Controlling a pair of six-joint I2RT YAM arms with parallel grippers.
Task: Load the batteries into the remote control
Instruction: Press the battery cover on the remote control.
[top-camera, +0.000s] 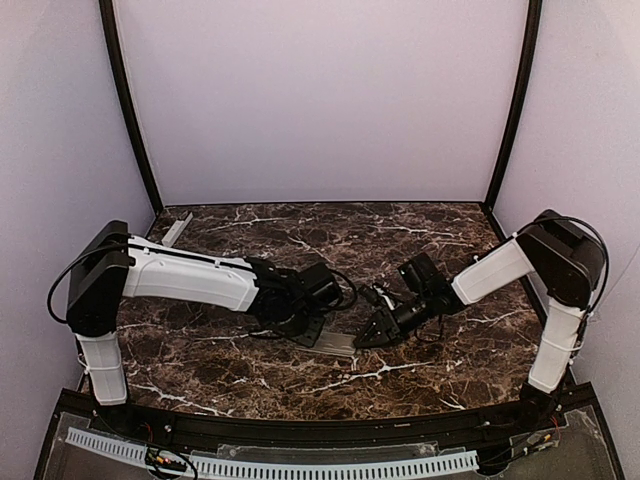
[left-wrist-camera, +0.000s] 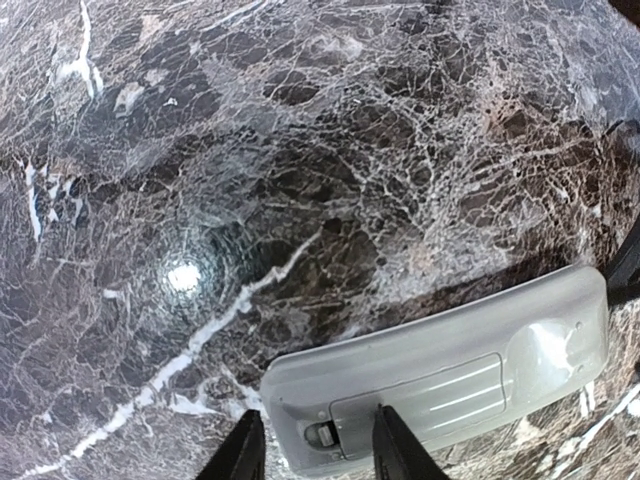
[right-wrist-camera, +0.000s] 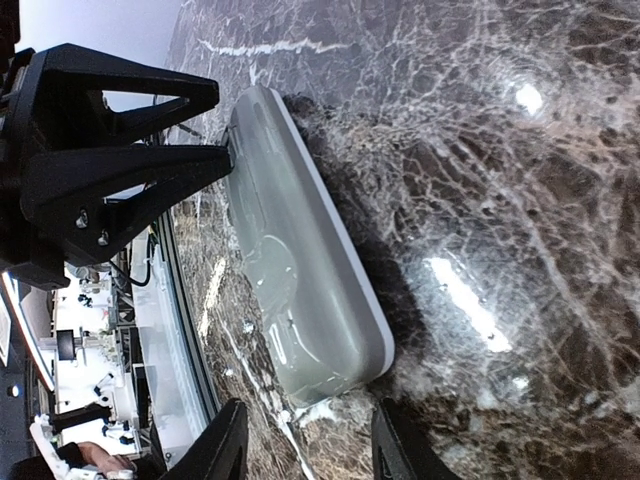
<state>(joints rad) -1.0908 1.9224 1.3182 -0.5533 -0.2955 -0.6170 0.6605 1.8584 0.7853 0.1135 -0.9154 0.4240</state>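
Observation:
The remote control (top-camera: 336, 344) lies face down on the marble table between my two grippers. In the left wrist view its pale grey back (left-wrist-camera: 450, 370) shows a closed battery cover (left-wrist-camera: 430, 395) with a small latch (left-wrist-camera: 320, 435). My left gripper (left-wrist-camera: 318, 455) is open, its fingers hanging over the latch end without squeezing it. The right gripper (right-wrist-camera: 312, 450) is open just short of the remote's other end (right-wrist-camera: 320, 330), with only table between its fingers. The left gripper (right-wrist-camera: 150, 150) shows at the far end in the right wrist view. No batteries are in view.
A narrow pale grey bar (top-camera: 177, 229) lies at the table's back left corner. Purple walls close the table on three sides. A black rail (top-camera: 300, 430) runs along the near edge, and both arms lean in over the middle.

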